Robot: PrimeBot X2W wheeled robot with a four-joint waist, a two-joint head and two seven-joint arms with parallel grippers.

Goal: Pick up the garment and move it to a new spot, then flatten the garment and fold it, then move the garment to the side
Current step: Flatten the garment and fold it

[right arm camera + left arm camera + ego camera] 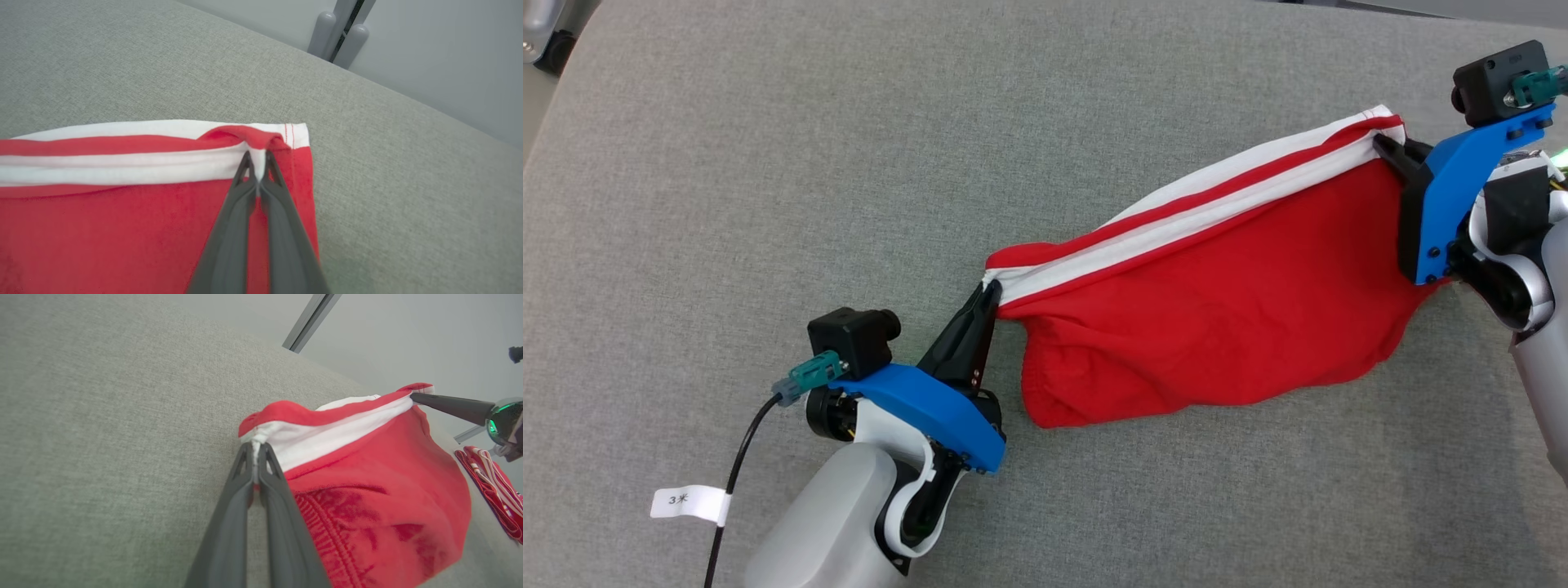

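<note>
Red, soft, probably light: sags, so best held by the banded hem. Holds garment (1217, 327) stretched toward bench's (768, 163) far right corner, left end effector (988, 298) and right end effector (1384, 147) clamped on hem corners.

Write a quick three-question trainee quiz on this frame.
1. True or false: the left gripper and the right gripper are both shut on the garment.
2. Which part does the left gripper pinch? A) the striped edge B) the plain red hem C) nothing
3. Fill in: the cloth surface under the garment is ___ in colour.
Key: 1 true; 2 A; 3 grey.
</note>
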